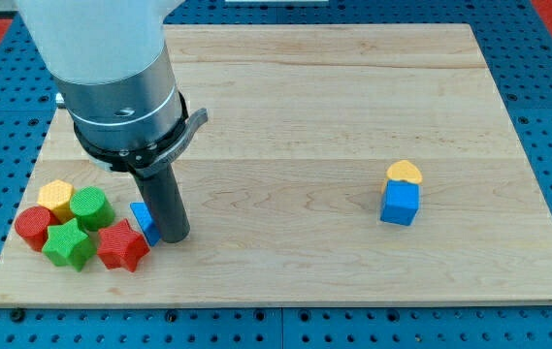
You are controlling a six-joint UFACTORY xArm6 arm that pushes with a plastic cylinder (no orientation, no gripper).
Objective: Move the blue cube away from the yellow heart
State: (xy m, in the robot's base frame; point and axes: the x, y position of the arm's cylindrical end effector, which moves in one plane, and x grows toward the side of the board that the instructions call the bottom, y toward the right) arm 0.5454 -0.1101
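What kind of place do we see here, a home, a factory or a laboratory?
Probably a robotics laboratory bench. A wooden board lies on a blue perforated surface, and a robot arm's rod, my tip, stands beside small toy blocks such as the red star and a blue block.

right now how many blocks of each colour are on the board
yellow: 2, the yellow heart and a yellow hexagon
blue: 2, the blue cube and a blue block beside my tip
red: 2, a red cylinder and a red star
green: 2, a green cylinder and a green star
total: 8
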